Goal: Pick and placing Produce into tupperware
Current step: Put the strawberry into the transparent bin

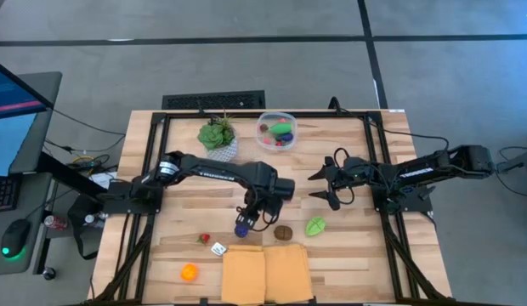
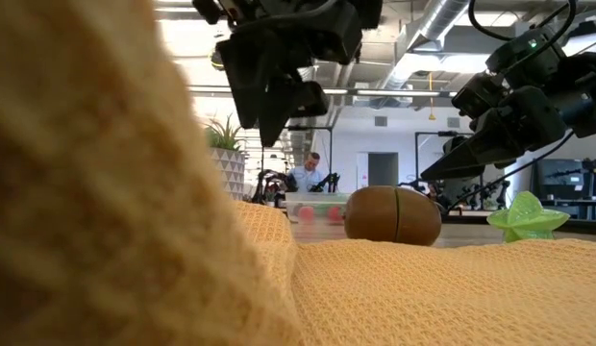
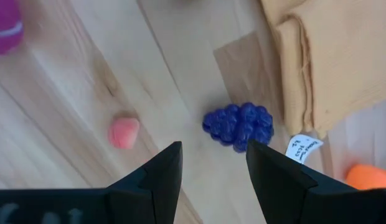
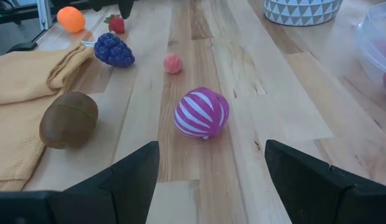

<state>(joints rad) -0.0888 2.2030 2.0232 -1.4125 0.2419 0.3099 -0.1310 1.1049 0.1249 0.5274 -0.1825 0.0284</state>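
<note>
— Can you read any writing down there?

— A small white tag (image 3: 303, 147) lies by the yellow cloth (image 3: 342, 56). It has tiny print, too small for me to read.

— What is under your left claw?

— My left claw (image 3: 210, 163) hangs over the wooden table (image 1: 348, 246). Its fingers are apart and hold nothing. Below them lies a bunch of blue-purple grapes (image 3: 238, 126), all bumpy little balls, just beside the folded cloth. A small pink berry (image 3: 124, 132) sits near it.

— And your right claw?

— My right claw (image 4: 211, 165) is open and empty too. A round ball with pink and white stripes (image 4: 202, 112) sits in front of it. A smooth brown kiwi (image 4: 68, 119) touches the cloth edge.

— Where is the tupperware?

— The clear tupperware (image 1: 277, 130) is at the far edge, beside the plant pot (image 1: 219, 139), with red and green pieces inside.
</note>
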